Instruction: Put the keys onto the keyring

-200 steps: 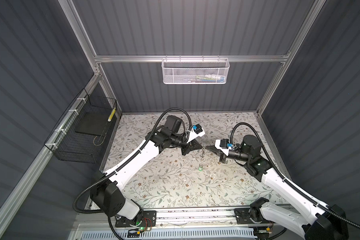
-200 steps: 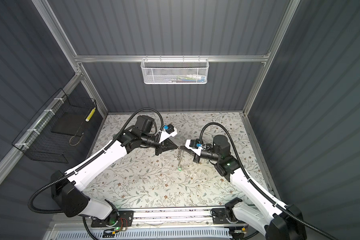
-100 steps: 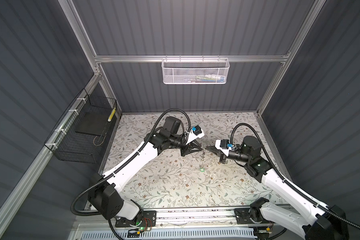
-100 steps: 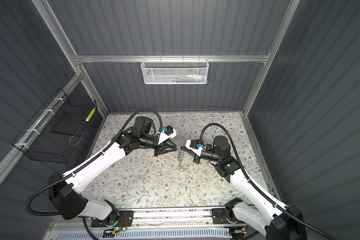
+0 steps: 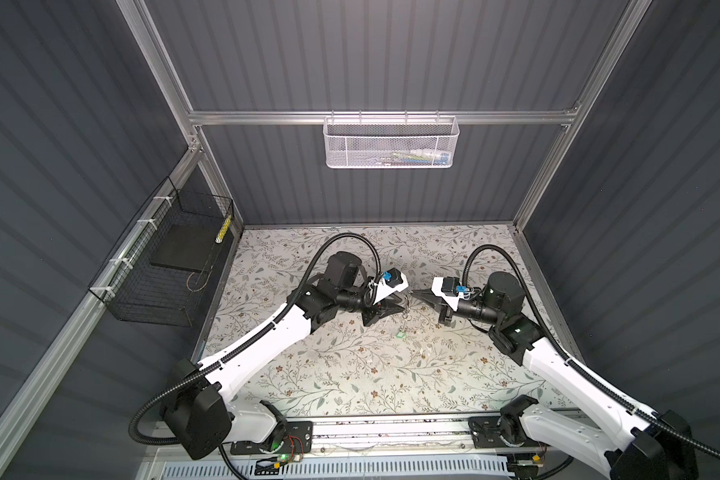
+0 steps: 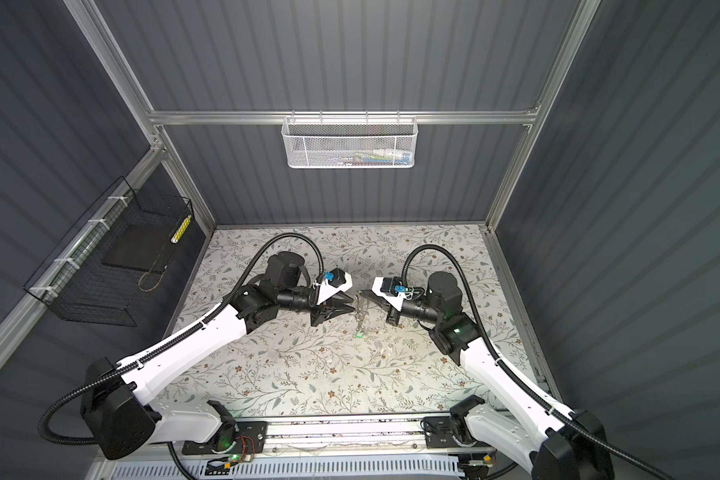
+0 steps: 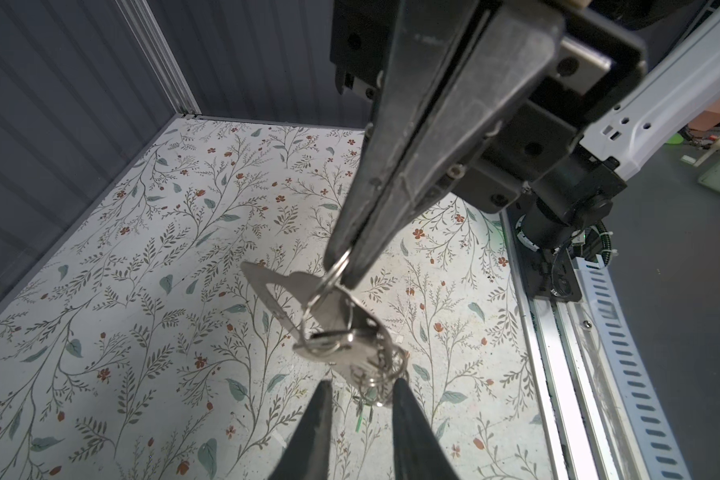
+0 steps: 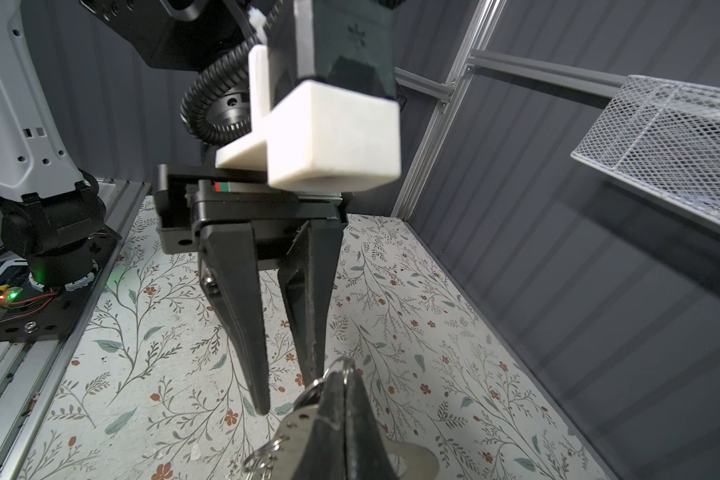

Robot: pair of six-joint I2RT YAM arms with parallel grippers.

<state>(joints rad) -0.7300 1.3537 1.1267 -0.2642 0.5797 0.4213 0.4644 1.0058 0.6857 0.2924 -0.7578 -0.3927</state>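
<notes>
Left gripper (image 5: 400, 308), just left of frame centre in both top views, is partly open and has hold of nothing. The right wrist view shows its two black tapered fingers (image 8: 242, 316) standing apart, with only the floral tabletop (image 5: 350, 374) visible in the gap. Whether one fingertip brushes the hanging bunch cannot be told. Judged purpose: it stands beside the load, about level with it, placed to steady or re-pinch. Immediately to its right, at frame centre, the bunch hangs in the air. Uppermost is a thin bright metal ring (image 7: 334, 272). From it hang the keyring (image 7: 273, 286), a flat matt-grey plate with a long cutout, tilted edge-down, and the keys (image 7: 341, 338), smooth silver metal gathered with further small wire rings. Lowest is the green tag (image 5: 401, 333), small and plastic in look; whether it clears the tabletop cannot be told. Right gripper (image 5: 414, 294), right of centre, is fully closed on the metal ring. Its scuffed grey tips pinch the thin wire so that everything below dangles under its own weight. Judgement: keys and plate appear already linked, and a slender ring held only in a tip pinch could slip or twist.
</notes>
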